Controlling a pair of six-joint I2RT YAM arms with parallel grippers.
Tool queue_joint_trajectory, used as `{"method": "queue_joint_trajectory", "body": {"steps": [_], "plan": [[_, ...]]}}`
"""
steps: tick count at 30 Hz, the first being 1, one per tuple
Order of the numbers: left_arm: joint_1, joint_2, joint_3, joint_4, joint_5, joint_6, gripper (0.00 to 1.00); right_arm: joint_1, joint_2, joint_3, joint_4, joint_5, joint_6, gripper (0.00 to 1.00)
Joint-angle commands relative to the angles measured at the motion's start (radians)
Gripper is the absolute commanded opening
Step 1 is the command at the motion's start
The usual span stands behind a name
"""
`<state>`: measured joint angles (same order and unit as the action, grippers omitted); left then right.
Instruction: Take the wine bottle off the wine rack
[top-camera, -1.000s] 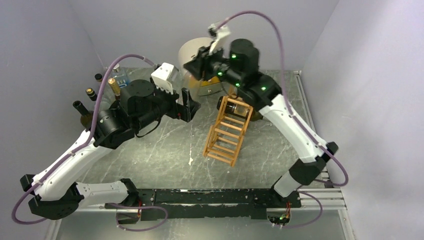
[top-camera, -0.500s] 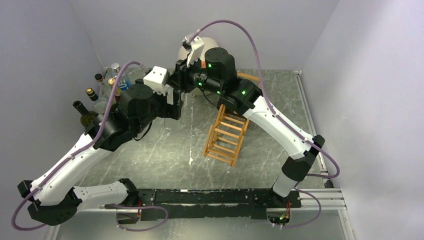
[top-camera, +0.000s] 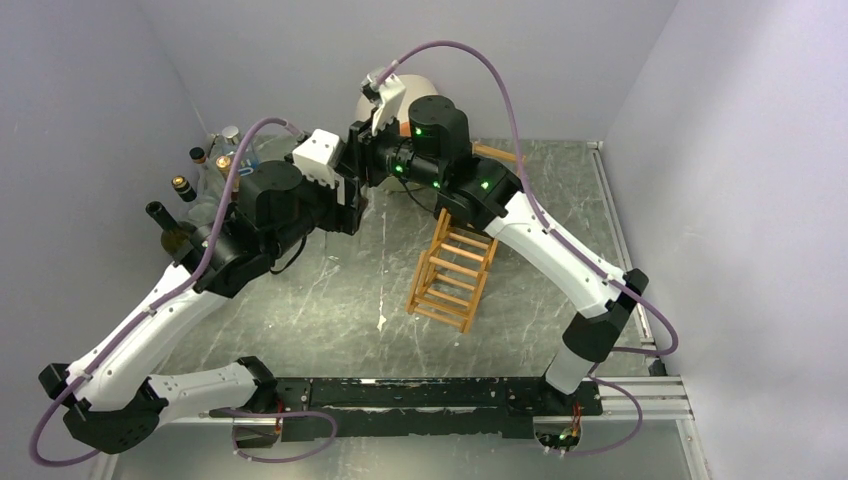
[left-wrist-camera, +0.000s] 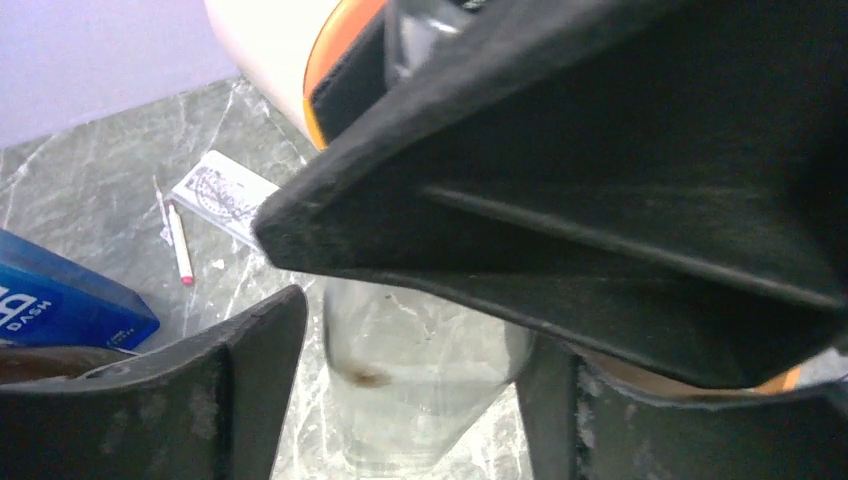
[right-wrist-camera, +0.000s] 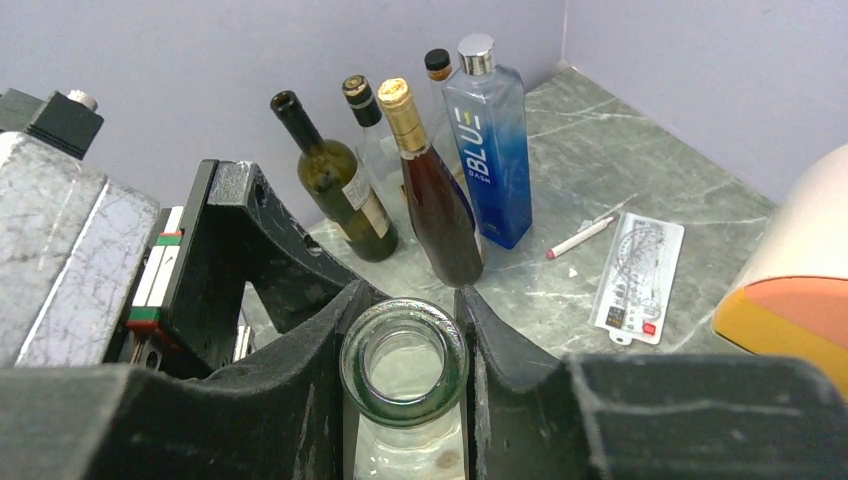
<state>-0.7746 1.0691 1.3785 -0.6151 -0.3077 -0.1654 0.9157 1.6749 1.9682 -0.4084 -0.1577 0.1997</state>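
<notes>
Right wrist; wine bottle between fingers (clamped)

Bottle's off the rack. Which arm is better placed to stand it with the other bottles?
Left, likely: its fingers straddle the bottle, and the other bottles stand on its side.

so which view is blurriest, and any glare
Left wrist view is softest: a close black finger fills much of it, and the clear bottle below is blurred. Right wrist view is sharp on the bottle mouth and the back bottles. Top view is evenly lit, with a pale sheen on the table.
</notes>
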Motion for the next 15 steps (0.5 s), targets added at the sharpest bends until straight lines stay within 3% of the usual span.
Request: {"method": "queue_joint_trajectory", "body": {"steps": [1,4,9,12,13,15], "plan": [[0.024,-0.007,-0.012,0.063,-0.009,0.031,0.68,0.012,-0.008,-0.011,0.066,-0.044,0.01,0.0],[0.025,-0.046,-0.073,0.093,-0.045,0.038,0.48,0.012,-0.014,-0.023,0.07,-0.045,0.018,0.01],[0.029,-0.13,-0.209,0.133,-0.118,0.025,0.17,0.005,-0.012,-0.001,0.026,0.006,0.065,0.56],[0.032,-0.18,-0.291,0.169,-0.175,0.006,0.11,-0.005,-0.012,0.028,-0.025,0.072,0.095,0.82],[0.034,-0.195,-0.318,0.177,-0.191,-0.001,0.1,-0.013,-0.015,0.037,-0.042,0.085,0.103,0.95],[0.038,-0.22,-0.368,0.194,-0.239,-0.021,0.07,-0.049,-0.026,0.048,-0.065,0.092,0.125,1.0]]}}
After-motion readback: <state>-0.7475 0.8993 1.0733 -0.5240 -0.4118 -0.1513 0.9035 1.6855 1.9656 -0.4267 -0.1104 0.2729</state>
